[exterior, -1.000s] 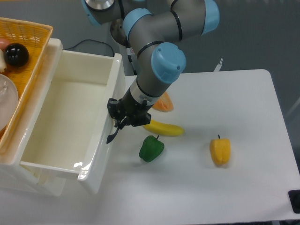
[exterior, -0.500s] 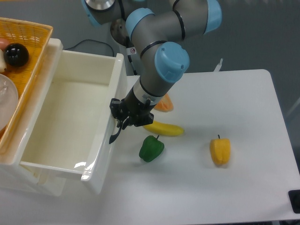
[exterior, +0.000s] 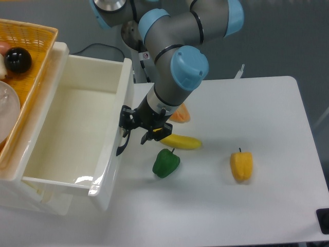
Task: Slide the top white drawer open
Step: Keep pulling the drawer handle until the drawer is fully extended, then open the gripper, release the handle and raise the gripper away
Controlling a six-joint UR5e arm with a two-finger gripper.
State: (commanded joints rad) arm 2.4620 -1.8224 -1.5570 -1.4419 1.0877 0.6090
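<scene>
Drawer first: we see the top white drawer (exterior: pixel 77 139) pulled well out at the left of the frame, its glossy front toward lower centre with the black handle (exterior: pixel 122 146) on that face, and on the white table (exterior: pixel 267 206) sit a green pepper (exterior: pixel 165 163), a yellow pepper (exterior: pixel 241 165) and a banana (exterior: pixel 180 141). Above centre-left our gripper (exterior: pixel 140 133) sits just beside the handle with fingers parted, gripping nothing; behind it lies an orange slice (exterior: pixel 180 113), and an orange basket (exterior: pixel 25 77) fills the upper left.
</scene>
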